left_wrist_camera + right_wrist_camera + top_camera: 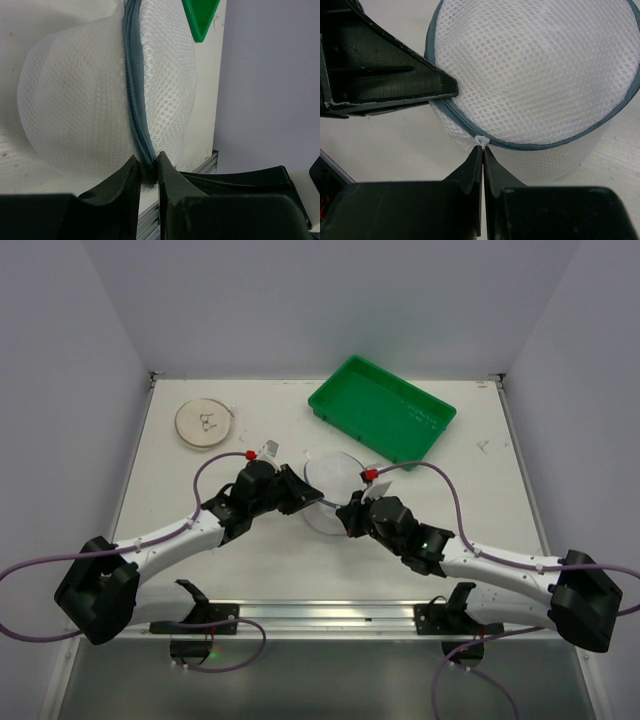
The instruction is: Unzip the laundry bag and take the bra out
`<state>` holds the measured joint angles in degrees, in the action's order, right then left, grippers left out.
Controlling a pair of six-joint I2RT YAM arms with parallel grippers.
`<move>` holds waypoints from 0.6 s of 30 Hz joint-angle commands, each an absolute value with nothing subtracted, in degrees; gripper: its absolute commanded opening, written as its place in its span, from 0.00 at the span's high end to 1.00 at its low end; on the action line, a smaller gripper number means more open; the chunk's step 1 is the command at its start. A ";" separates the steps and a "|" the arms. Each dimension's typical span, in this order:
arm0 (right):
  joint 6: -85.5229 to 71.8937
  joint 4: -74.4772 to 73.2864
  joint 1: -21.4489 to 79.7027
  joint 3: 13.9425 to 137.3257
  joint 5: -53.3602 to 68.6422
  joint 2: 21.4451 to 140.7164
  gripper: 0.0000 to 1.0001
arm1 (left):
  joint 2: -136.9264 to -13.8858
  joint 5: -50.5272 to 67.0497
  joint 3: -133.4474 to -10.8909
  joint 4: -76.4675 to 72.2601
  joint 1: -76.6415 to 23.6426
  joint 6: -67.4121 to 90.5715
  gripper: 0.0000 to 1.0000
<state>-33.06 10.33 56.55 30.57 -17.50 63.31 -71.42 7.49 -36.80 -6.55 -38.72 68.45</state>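
Fingers of the right gripper [483, 150] are pinching shut on the white zipper pull [481, 140] while the left gripper [148, 167] is clamping the zipper rim [134, 90] of the laundry bag [330, 478] sitting on the table [300, 570] between them, so I'd be drawing the pull steadily along the rim's curve.

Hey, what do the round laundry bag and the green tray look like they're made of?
The laundry bag: white, matte synthetic-looking mesh, shown by open honeycomb holes. Its grey zipper: seemingly woven tape with fine coil teeth. The green tray: probably moulded plastic, smooth, slightly glossy, uniform colour.
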 commanded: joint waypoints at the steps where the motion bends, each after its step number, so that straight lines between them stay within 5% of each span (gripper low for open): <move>1: -33.75 11.60 56.34 29.97 -20.83 61.26 1.00 | -70.75 6.86 -37.18 -9.49 -38.94 68.47 0.80; 6: -33.14 7.49 56.34 30.41 -23.02 60.03 1.00 | -70.31 6.94 -37.35 -8.97 -38.41 67.42 0.85; 10: -32.26 2.21 56.25 30.59 -26.19 57.22 1.00 | -69.35 7.38 -38.14 -5.55 -35.60 64.26 1.00; 18: -30.15 -0.43 55.81 29.88 -26.37 55.20 1.00 | -66.97 10.45 -40.07 -5.45 -31.55 55.91 1.00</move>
